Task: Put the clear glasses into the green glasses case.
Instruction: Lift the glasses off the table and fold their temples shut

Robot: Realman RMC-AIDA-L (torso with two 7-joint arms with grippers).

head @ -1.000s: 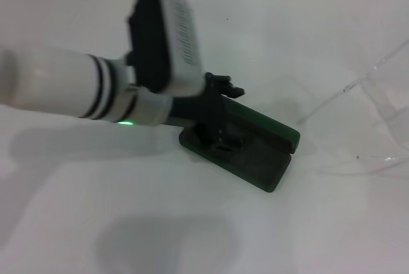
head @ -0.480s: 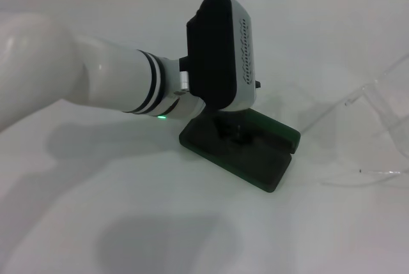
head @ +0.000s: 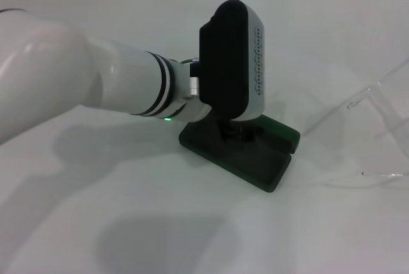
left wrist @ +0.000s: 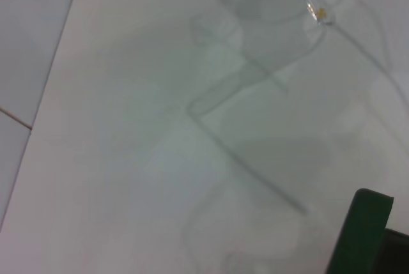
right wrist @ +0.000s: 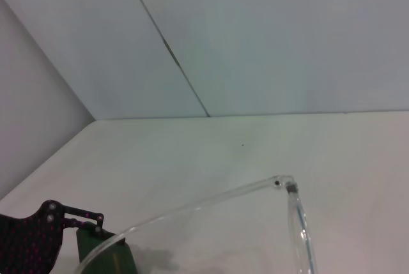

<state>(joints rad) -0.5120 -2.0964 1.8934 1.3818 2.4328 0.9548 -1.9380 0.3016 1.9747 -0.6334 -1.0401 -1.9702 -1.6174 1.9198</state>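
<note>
**Clear glasses in the air at the right edge, left arm down on the open case**

The clear glasses (head: 383,127) show at the right edge of the head view, raised above the white desk (head: 128,223), with one thin arm slanting up and another lying nearly level lower down. In the right wrist view their frame (right wrist: 281,188) runs close under the camera, which suggests that arm carries them, and the right gripper itself is nearly closed, most likely on them.

The green glasses case (head: 255,152) lies open near the middle of the desk, its dark lined tray facing forward and its lid standing behind. The glasses are well apart from it, off to its right.

The left gripper (head: 238,130) reaches down onto the case from the left side, mostly hidden beneath the wrist housing; its fingers are spread wide. The left wrist view catches a green corner of the case (left wrist: 364,229) and the faint glasses (left wrist: 255,76) beyond.
</note>
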